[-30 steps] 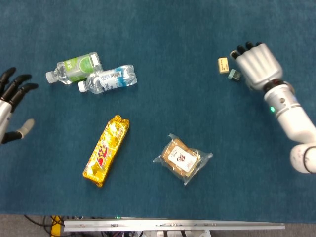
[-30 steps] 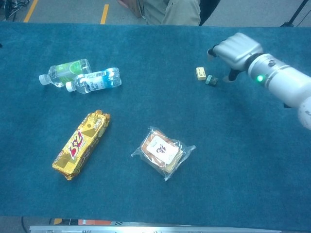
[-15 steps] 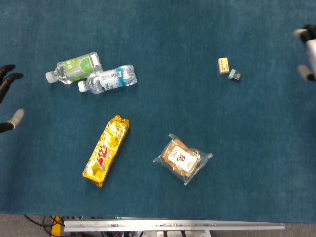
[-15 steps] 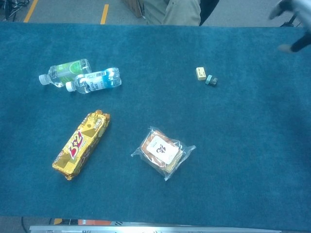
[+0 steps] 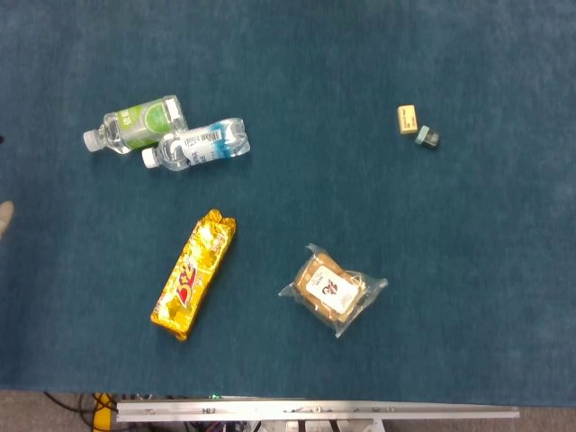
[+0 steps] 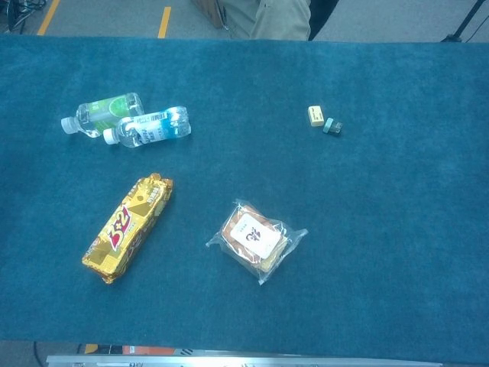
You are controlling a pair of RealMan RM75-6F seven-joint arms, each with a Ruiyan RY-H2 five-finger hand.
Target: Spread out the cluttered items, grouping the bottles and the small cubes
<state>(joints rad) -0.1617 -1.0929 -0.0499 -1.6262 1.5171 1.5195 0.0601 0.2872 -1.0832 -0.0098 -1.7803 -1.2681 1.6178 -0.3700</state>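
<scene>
A blue carpeted surface [image 5: 360,54] filled both the head view and the chest view. No hand was clearly shown: the right hand was out of both views, and of the left hand only a pale, blurred sliver [image 5: 4,219] touched the head view's edge at nine o'clock — too little to tell whether its fingers were spread, pressed together, or pinching anything.

Two bottles lay on their sides at about ten o'clock, touching. The green-labelled bottle [image 5: 137,123] sat just above the blue-labelled bottle [image 5: 196,144]; both long axes ran roughly from eight o'clock to two o'clock, caps pointing toward the nine o'clock edge.

Two small cubes sat at about two o'clock, well apart from the bottles. The yellow cube [image 5: 408,118] and the grey-green cube [image 5: 427,136] were just beside each other, the grey-green one at the yellow one's four o'clock.

Between the groups and nearer six o'clock lay a gold snack bar [image 5: 193,274], long axis from seven to one o'clock, and a clear-wrapped pastry packet [image 5: 332,289], well apart from it.

Judging by this layout, the grouping looked done; the bottles lay nearer the left arm's side, the cubes nearer the right — any further move would reach in from those edges.
</scene>
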